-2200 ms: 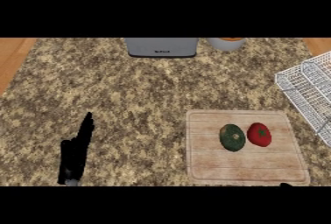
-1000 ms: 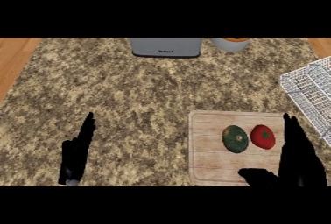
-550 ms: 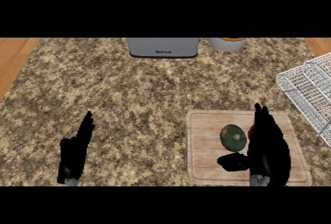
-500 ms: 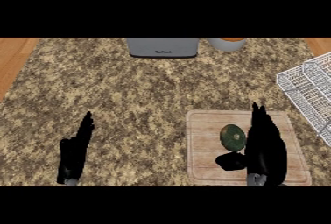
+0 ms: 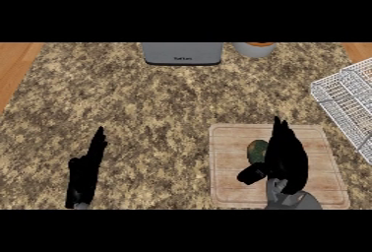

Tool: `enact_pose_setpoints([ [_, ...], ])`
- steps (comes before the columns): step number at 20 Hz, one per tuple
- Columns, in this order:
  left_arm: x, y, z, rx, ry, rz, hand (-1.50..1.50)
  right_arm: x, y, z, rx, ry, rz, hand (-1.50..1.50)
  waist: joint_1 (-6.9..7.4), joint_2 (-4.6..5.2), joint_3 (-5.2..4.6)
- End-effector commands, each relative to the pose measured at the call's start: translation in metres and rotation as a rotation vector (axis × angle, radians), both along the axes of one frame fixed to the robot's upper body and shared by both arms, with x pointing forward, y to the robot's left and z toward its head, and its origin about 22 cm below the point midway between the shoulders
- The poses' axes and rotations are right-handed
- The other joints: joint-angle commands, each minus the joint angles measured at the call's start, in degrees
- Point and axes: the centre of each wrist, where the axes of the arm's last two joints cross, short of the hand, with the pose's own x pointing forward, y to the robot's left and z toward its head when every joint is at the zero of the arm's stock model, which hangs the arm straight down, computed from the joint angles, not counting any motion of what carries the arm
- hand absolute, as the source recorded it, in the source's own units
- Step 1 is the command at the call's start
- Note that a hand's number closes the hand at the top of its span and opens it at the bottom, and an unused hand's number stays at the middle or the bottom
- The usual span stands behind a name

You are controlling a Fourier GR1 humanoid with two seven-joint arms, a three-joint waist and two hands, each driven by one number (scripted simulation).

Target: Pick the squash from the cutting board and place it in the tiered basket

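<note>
On the cutting board (image 5: pixel 232 189) near the counter's (image 5: pixel 160 108) front right corner, the squash (image 5: pixel 257 149) lies just left of our right hand (image 5: pixel 285 157), which covers part of it. Our fingers (image 5: pixel 279 129) are straight, the thumb low to the left, not curled round anything. We judge the grasp not yet made; lifting and carrying to the tiered basket (image 5: pixel 347 106) at the right edge remain. Our left hand (image 5: pixel 85 170) rests open by the front left.
</note>
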Motion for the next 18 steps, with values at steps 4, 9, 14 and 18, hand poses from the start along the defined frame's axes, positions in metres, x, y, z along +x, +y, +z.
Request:
enact_pose_setpoints([
  [4,-0.006,-0.002,-0.015,0.02,0.004,0.019,0.0,0.011,0.002,0.002,-0.031,0.172,-0.119,-1.5,-0.31,-0.02,0.0],
  [9,0.002,0.005,-0.01,0.004,0.0,0.004,0.0,0.027,-0.012,-0.002,-0.019,0.201,-0.126,-1.5,-0.41,-0.01,0.01],
  [14,0.006,-0.006,-0.007,0.01,0.01,0.017,0.0,0.016,-0.01,-0.01,0.024,0.242,-0.128,-1.5,-0.61,-0.07,0.03],
  [18,-0.012,-0.004,-0.011,-0.009,0.01,0.012,0.0,0.035,-0.022,-0.017,0.051,0.25,-0.147,-1.5,-0.15,-0.05,0.04],
])
